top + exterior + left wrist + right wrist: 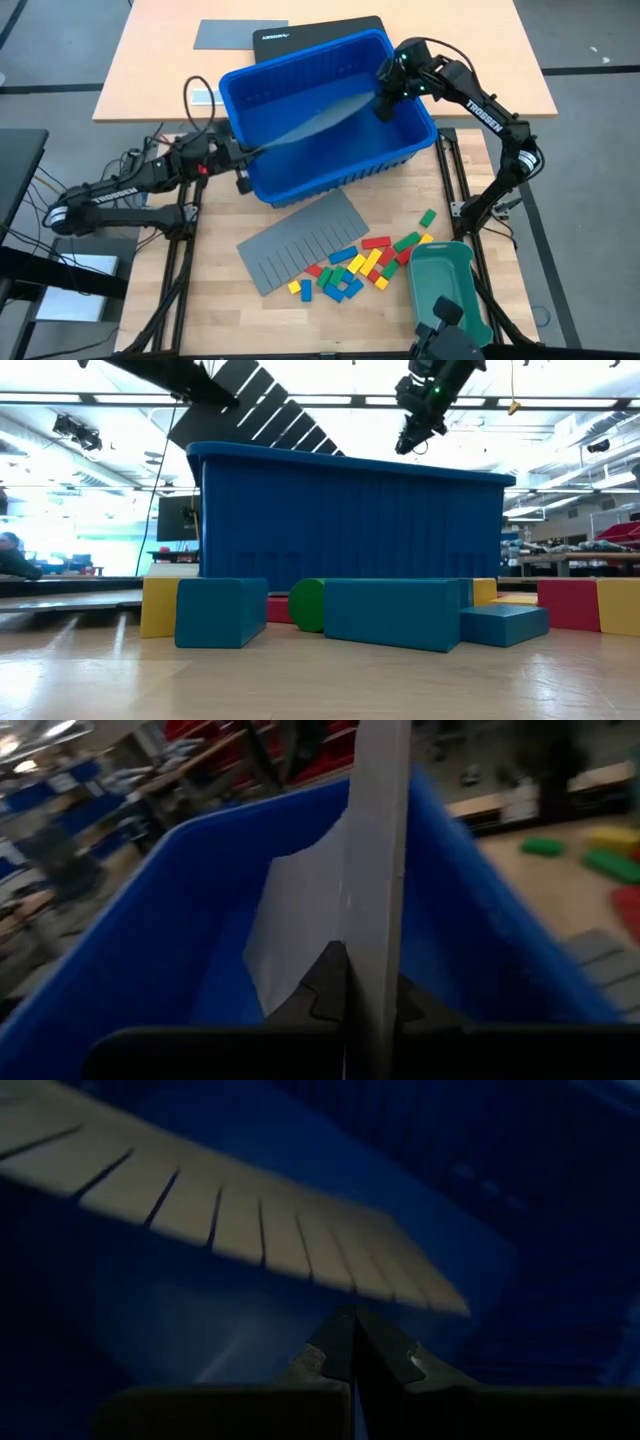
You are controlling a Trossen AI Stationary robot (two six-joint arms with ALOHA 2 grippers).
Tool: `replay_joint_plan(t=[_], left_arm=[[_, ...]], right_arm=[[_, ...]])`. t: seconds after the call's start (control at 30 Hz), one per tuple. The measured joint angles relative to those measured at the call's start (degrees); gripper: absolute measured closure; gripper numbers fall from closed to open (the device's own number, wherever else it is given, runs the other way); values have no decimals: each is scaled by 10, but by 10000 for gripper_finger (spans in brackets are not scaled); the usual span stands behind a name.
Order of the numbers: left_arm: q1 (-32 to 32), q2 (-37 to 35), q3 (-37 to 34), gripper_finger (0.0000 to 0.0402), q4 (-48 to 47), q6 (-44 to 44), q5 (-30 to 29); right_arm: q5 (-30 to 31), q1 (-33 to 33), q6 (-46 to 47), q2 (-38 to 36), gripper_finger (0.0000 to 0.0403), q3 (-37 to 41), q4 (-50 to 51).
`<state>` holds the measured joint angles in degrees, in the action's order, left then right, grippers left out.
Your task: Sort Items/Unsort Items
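Nearest the table's front edge stands a teal-green oblong plastic tray (pixel 447 285), which appears to hold no blocks. Just beside it lie the items, small rectangular toy blocks (pixel 360 266) in red, yellow, green and blue, scattered loose on the wooden tabletop (pixel 225 310) in mixed colours. One green block (pixel 428 217) lies a little apart, nearer the right arm's base. A flat grey slotted divider sheet (pixel 303 240) rests on the table touching the cluster's edge.

Behind these stands a large blue plastic bin (pixel 300 170). A second grey slotted sheet (pixel 320 118) spans its inside, tilted. The left gripper (pixel 243 157), at the bin's near-left corner, is pinching one end of that sheet; its wrist view shows the sheet edge-on between pressed-together fingers. The right gripper (pixel 385 103) is inside the bin at the far-right corner, fingers pressed together; its wrist view shows the sheet's slotted far end just beyond the tips, and I cannot confirm that it grips anything.

Judgement on progress: no block is seen in the bin or in any compartment, so sorting has not begun; equally, this could be the end state of unsorting. Divider handling is the step in hand.

Legible writing: "TROSSEN" in white on both arms. A dark flat case (pixel 318 36) beyond the bin bears a small white label, too small to read.
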<state>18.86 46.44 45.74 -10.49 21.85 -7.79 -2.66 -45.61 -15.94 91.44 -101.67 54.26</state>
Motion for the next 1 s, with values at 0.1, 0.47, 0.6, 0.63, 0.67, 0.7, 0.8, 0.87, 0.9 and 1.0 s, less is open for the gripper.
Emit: replay_joint_plan(t=[0.1,0.47,0.6,0.63,0.67,0.7,0.8,0.87,0.9,1.0], left_arm=[[-41,1,-1,389,13,-12,0],[-137,32,-2,371,32,-47,14],[-155,63,-2,349,37,-74,18],[-157,69,-2,342,39,-86,18],[-160,75,-2,335,39,-92,19],[-162,82,-2,328,41,-98,18],[-168,93,-2,309,56,-102,18],[-172,95,-2,300,70,-95,19],[-175,95,-2,298,74,-84,20],[-188,94,-2,301,81,-55,19]], right_arm=[[0,11,-2,0,401,0,0],[0,29,-2,0,401,0,0],[0,29,-2,0,401,0,5],[0,29,-2,0,400,0,8],[0,29,-2,0,400,0,10],[0,29,-2,0,399,0,12],[-16,29,12,0,399,0,19],[-60,29,18,0,401,0,23],[-88,30,18,0,401,0,24],[-191,41,6,-2,400,0,23]])
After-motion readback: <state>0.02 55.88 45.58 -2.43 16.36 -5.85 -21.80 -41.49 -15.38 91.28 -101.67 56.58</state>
